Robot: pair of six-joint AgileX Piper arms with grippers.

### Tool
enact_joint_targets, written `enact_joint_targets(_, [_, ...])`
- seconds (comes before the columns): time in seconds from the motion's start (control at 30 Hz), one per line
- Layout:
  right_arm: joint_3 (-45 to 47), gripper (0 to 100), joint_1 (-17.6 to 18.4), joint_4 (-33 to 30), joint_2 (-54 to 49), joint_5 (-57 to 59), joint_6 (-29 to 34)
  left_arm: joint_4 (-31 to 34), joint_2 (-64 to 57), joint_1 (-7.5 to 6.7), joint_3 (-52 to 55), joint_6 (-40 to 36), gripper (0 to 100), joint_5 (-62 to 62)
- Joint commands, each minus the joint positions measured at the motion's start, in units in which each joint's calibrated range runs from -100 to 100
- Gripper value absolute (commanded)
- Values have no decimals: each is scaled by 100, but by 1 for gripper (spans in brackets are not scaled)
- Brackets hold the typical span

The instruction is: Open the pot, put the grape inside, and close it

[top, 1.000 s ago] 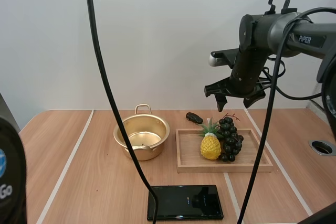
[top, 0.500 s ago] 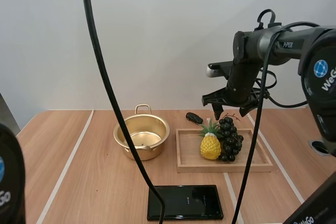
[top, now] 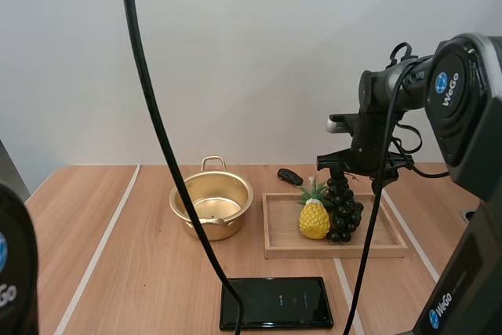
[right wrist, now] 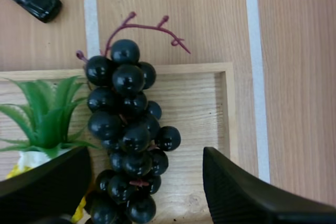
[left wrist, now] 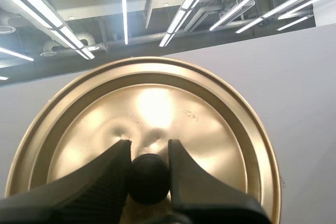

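The right tool (top: 354, 173) hangs over the tray (top: 274, 250), its fingers apart above the grapes (right wrist: 128, 129), which lie in the tray beside a pineapple (top: 314, 221). The pot (top: 179, 208) stands open beside the tray. The left tool (left wrist: 148, 148) is clamped on the knob (left wrist: 148, 182) of the lid (left wrist: 210, 129).

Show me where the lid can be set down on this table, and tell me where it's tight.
Free: the table left of the pot; the strip between pot and black slab; the wood right of the wooden tray. Crowded: the tray's middle, where pineapple and grapes sit together under the right gripper.
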Motion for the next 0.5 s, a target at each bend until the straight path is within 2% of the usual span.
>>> enact_joint_targets(0.0, [14, 100, -20, 52, 33, -73, 29, -34, -31, 5, -39, -61, 0, -125])
enact_joint_targets(0.47, [106, 100, -20, 164, 643, -374, 29, -34, -31, 5, -39, -61, 0, -125])
